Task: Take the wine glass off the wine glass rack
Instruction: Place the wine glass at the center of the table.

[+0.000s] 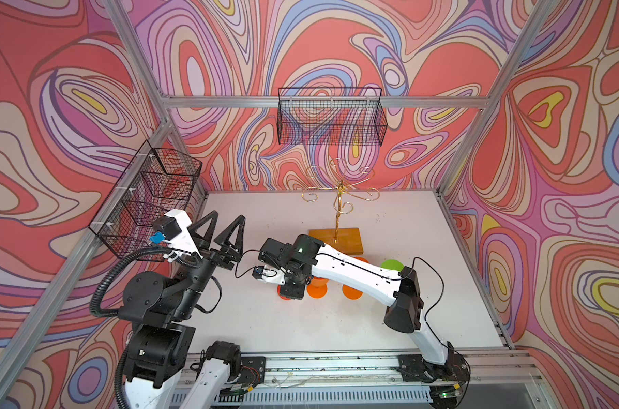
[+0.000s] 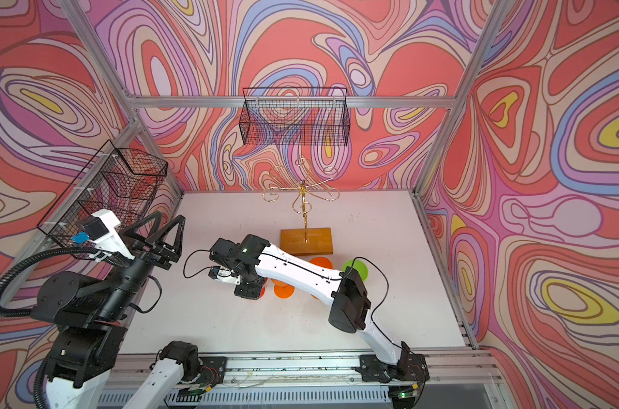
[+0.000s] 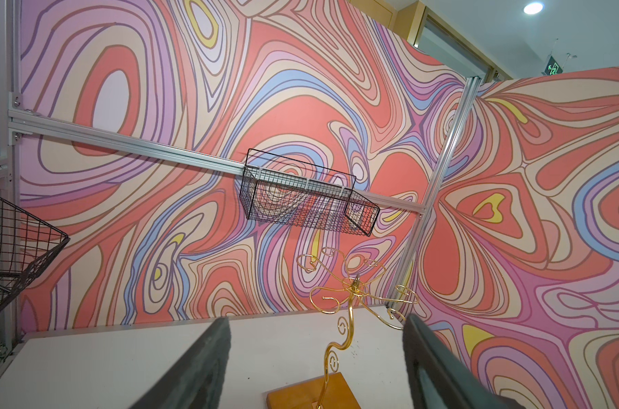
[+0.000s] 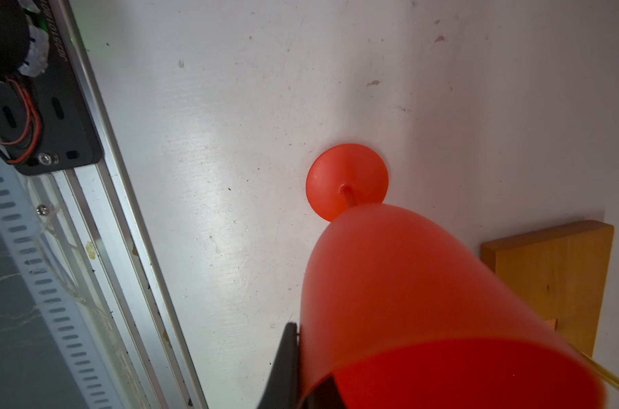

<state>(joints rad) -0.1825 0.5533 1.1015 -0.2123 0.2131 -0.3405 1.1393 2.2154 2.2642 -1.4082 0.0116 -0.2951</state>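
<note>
Right pincer [image 4: 306, 354] was clenched on the rim of the red wine glass [image 4: 407, 283], which stood upright directly beneath it on the white table [image 4: 230, 141]. Beyond it, near, stood the wine glass rack [image 1: 340, 193]; the left pincer [image 1: 228, 216] hung released, well apart.

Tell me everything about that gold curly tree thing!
The gold wine glass rack is a thin shiny wire tree: curly spiral arms spread from the top of a twisty stem, fixed in a flat honey-brown wooden base. It stands upright on the white table near the back wall. No glasses hang on its arms.
</note>
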